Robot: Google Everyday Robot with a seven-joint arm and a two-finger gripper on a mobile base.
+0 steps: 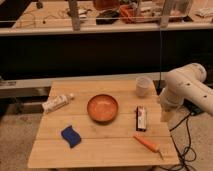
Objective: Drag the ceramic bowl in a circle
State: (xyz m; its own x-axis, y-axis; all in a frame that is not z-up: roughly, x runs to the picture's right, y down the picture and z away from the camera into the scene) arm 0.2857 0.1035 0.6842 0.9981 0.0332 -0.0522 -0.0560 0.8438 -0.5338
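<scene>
1. The bowl [103, 108] sits upright near the middle of the table [102, 152], a little below centre frame, with nothing touching it.
2. The gripper [165, 113] hangs at the right edge of the table, under the white arm [186, 86], well apart from the bowl. From where I stand I cannot tell whether its fingers are apart or together.
3. As I read it, the step in hand is the approach, since no contact has been made yet.
4. A dark box [141, 119] lies between gripper and bowl. I'd come in over it rather than sweep across the tabletop.
5. Come down on the bowl's near rim, or hook inside the wall. A glazed rim looks slippery, so a firm, low hold should keep it from tipping.
6. Keep the bowl flat on the wood and slide it, since the task is to drag.
7. Size the circle to the free space:
   - the box is just beside the bowl on the right
   - the sponge [71, 136] sits lower left
   - the bottle [57, 102] is at the left
   - the cup [144, 85] is upper right
   - an orange tool [147, 143] is lower right
8. A tight loop around the present spot looks safest. A wide one would likely knock the box first.
</scene>
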